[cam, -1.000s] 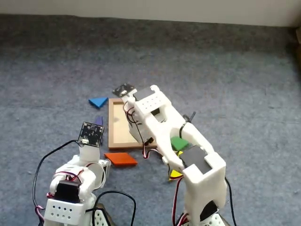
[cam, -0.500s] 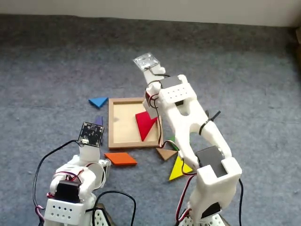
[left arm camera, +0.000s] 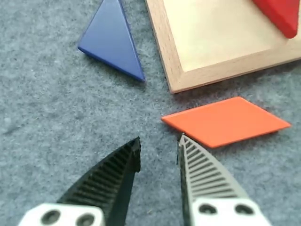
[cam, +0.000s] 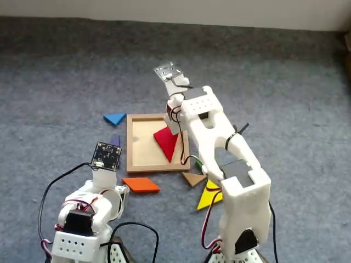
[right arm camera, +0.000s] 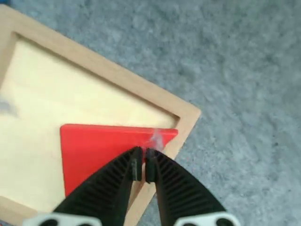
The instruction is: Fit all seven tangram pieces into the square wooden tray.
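High view: one square wooden tray on carpet; one red triangle inside, at right rim. Outside: one light-blue triangle, one orange parallelogram, one brown triangle, one yellow triangle.

Left wrist view: left gripper part open, holding nothing, tips just beside parallelogram; one dark-blue triangle near.

Right wrist view: right gripper pinched almost closed, gripping nothing, tips over red triangle's edge near tray corner.
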`<state>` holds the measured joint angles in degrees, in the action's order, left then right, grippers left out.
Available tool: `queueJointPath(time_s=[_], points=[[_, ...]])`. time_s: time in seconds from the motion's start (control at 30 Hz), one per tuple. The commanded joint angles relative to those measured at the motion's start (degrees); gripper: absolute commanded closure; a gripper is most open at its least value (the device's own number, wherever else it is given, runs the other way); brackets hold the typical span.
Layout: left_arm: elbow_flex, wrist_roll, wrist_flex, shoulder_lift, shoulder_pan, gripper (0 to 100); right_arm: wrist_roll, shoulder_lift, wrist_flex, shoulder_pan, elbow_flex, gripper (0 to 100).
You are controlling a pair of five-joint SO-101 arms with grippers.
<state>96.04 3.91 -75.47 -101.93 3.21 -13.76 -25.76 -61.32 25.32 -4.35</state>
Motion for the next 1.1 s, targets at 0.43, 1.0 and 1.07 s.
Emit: queueJointPath(time_s=[0.43, 1.0, 1.07], points=[[1.1, 0.35, -0.18, -2.07, 0.92, 85, -0.35, 3.38, -11.47, 8.22, -13.58, 96.2], [1.1, 0.35, -0.18, -2.07, 0.92, 85, 5.27, -1.1, -7.16, 0.84, -4.09, 96.2], [1.1, 0.35, -0.18, -2.07, 0.92, 85, 5.27, -0.22, -7.16, -0.48, -4.0, 96.2]])
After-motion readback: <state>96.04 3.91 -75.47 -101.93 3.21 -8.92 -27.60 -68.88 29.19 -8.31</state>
